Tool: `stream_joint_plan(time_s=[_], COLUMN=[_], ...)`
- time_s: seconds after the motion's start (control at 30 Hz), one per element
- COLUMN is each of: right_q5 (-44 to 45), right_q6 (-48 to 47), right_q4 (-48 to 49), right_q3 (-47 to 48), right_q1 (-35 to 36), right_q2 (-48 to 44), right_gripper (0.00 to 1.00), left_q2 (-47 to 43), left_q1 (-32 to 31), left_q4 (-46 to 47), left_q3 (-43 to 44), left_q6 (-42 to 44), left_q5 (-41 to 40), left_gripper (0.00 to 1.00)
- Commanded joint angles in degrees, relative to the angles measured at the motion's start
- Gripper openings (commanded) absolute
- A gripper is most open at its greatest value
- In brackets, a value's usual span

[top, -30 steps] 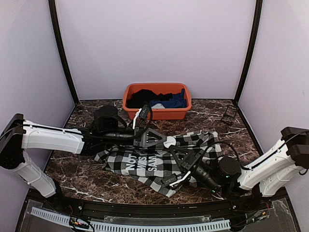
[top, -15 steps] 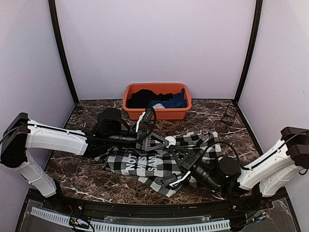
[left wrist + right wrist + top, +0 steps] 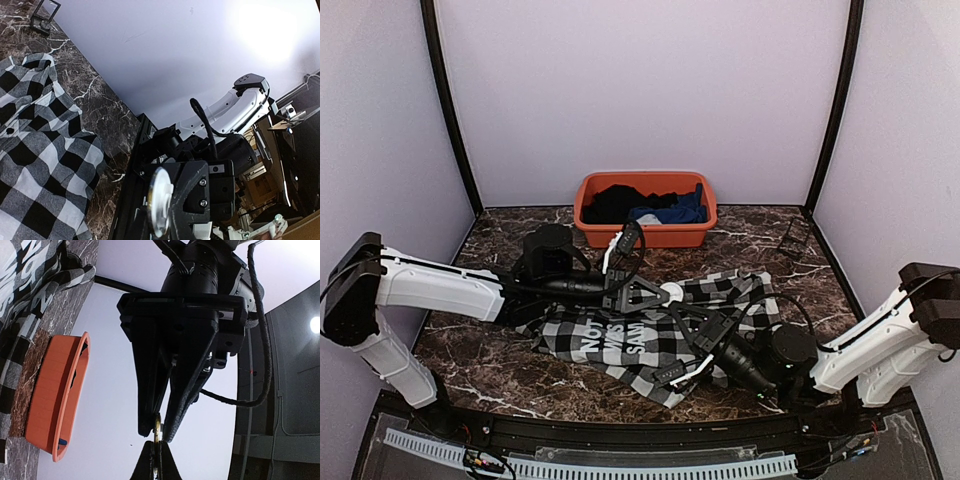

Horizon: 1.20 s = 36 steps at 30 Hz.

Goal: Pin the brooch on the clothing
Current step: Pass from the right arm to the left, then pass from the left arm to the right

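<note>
The clothing is a black-and-white checked shirt with white block letters, lying flat mid-table; it also shows in the left wrist view. Above its upper right part hangs the brooch, a round disc. In the right wrist view the brooch is edge-on and gold-rimmed. My right gripper is shut on its lower edge. My left gripper comes from the opposite side, with its fingers still slightly open, one on each side of the disc. In the left wrist view the brooch sits against black gripper parts.
An orange tub holding black and blue garments stands at the back centre. A small dark open box sits at the back right. Both arms meet over the shirt. Dark marble table lies around it.
My left gripper slid a little to the right and its fingers came around the brooch. The right arm and the shirt stayed put.
</note>
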Motion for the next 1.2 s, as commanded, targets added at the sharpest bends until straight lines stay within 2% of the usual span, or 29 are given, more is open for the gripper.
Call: stream_joint_plan(time_s=[0.0,0.1,0.23,0.27,0.43,0.57,0.6,0.67,0.7,0.73,0.8,0.83,0.9,0.97,1.17], right_q5=[1.1,1.1,1.1,1.3,1.6,3.1,3.8,6.0,6.8,6.3,-2.7,-9.4,-17.2,-20.5,-33.3], right_q6=[-7.9,-7.9,-7.8,-7.6,-5.1,2.1,5.3,15.1,23.1,37.6,61.9,71.3,80.3,84.2,97.5], right_q4=[23.0,23.1,23.1,23.1,23.0,18.3,14.9,2.2,-8.3,-21.2,-54.9,-64.8,-75.0,-82.1,-93.4], right_q3=[1.2,1.2,1.5,1.4,1.5,1.7,1.9,3.7,5.6,8.8,17.7,21.5,25.9,28.8,35.9], right_q1=[-0.4,-0.4,-0.4,-0.4,-0.4,-0.3,-0.2,-0.1,-0.1,-0.3,-2.6,-5.2,-8.8,-9.9,-11.2], right_q2=[0.4,0.4,0.5,0.5,-1.7,-7.9,-10.4,-16.7,-20.6,-24.5,-31.9,-34.0,-36.1,-36.3,-28.5], right_gripper=[0.00,0.00,0.00,0.05,0.45,0.65,0.69,0.73,0.74,0.74,0.75,0.77,0.80,0.83,0.86], left_q2=[-0.2,-0.3,-0.3,-0.4,-1.4,-3.9,-4.9,-6.3,-6.8,-7.7,-8.9,-9.2,-9.9,-10.6,-12.7], left_q1=[-0.3,-0.3,-0.3,-0.3,-0.3,-0.1,0.0,0.2,0.2,0.3,0.4,0.4,0.4,0.3,0.4], left_q4=[2.4,2.6,2.7,2.6,-0.5,-8.9,-11.9,-16.1,-17.7,-20.5,-25.2,-26.9,-31.6,-35.2,-41.9], left_q3=[0.5,0.5,0.5,0.5,0.4,0.8,1.1,1.6,1.8,2.2,3.1,3.6,4.8,5.7,7.8], left_q6=[0.1,0.1,0.3,0.4,3.6,10.5,11.7,15.1,17.4,19.8,23.4,24.6,28.1,30.8,36.9], left_q5=[0.9,0.9,0.6,0.6,-0.1,-3.2,-3.8,-5.3,-6.3,-6.7,-8.1,-8.8,-9.6,-9.9,-9.2], left_gripper=[0.09,0.02,0.01,0.01,0.01,0.01,0.01,0.01,0.01,0.01,0.01,0.01,0.01,0.00,0.01])
